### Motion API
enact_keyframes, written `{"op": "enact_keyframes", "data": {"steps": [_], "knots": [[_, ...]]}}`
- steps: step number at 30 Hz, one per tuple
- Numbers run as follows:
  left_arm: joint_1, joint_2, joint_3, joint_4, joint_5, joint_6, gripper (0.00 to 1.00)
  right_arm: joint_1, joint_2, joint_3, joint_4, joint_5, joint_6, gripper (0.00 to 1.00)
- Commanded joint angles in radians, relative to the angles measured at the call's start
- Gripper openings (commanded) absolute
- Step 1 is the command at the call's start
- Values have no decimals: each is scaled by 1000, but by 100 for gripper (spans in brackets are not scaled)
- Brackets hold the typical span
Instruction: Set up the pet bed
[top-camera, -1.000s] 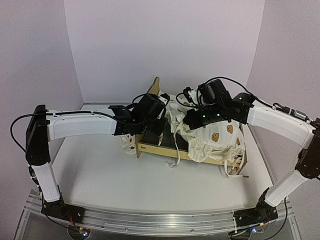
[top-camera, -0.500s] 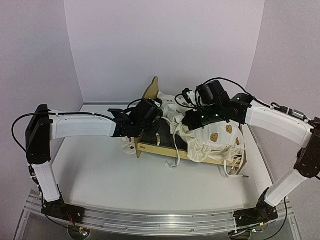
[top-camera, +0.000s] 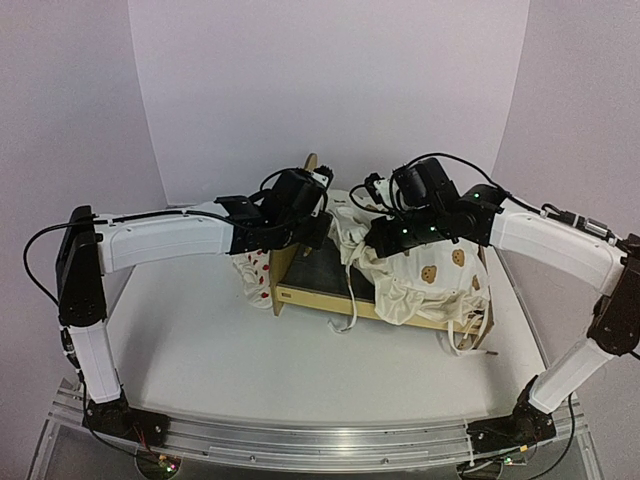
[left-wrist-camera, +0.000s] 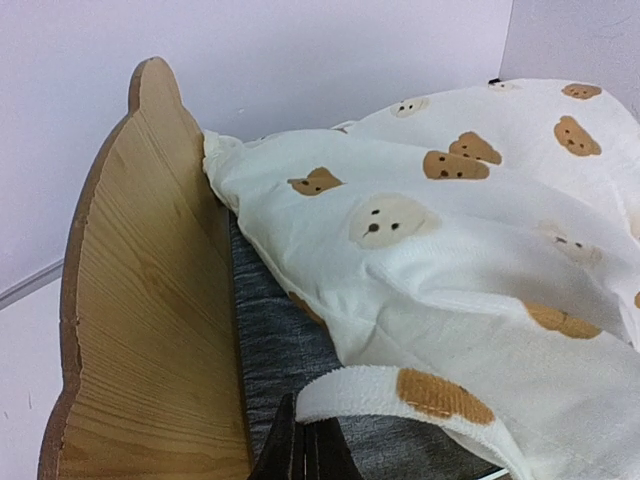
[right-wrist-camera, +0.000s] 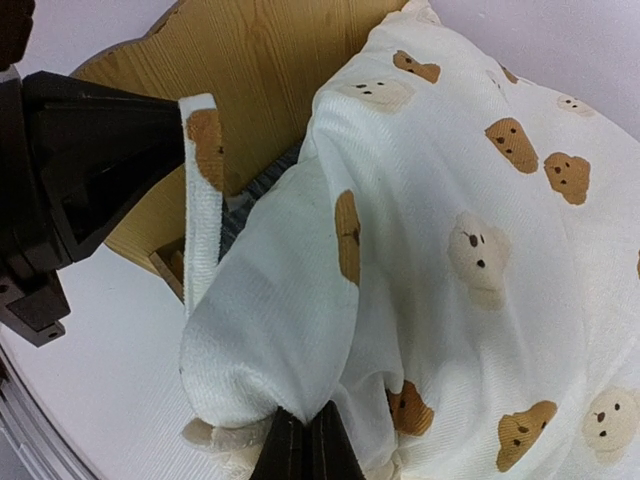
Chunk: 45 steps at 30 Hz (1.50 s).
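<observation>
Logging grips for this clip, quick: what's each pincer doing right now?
Left pincer: closed, pinching the cushion tie.
Right pincer: closed on a fold of the bear-print cushion.

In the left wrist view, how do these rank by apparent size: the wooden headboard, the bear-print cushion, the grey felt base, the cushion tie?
1. bear-print cushion
2. wooden headboard, though it is near the camera, which enlarges it
3. grey felt base, mostly covered
4. cushion tie

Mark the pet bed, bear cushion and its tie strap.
pet bed (left-wrist-camera: 140, 300): left wrist view, wooden headboard face.
bear cushion (right-wrist-camera: 478, 250): right wrist view, a printed bear face.
tie strap (right-wrist-camera: 203, 210): right wrist view, middle of the strap.
</observation>
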Motion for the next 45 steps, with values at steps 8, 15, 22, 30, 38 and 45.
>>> {"op": "enact_keyframes", "data": {"steps": [8, 15, 22, 30, 38, 45], "knots": [[-4, -44, -42, -6, 43, -22, 0, -4, -16, 26, 13, 36, -1, 0], [-19, -67, -104, -3, 44, -59, 0, -5, -14, 17, 13, 31, 6, 0], [-37, -87, -159, 0, 46, -102, 0, -4, 5, 19, 13, 29, 14, 0], [-67, -118, -129, -47, 39, -122, 0, -4, 28, 57, 12, 30, 11, 0], [-69, -113, -99, -68, 31, -137, 0, -5, 44, 59, 13, 29, 11, 0], [-69, -92, -99, -82, 5, -154, 0, -4, 49, 56, 13, 44, 9, 0]]}}
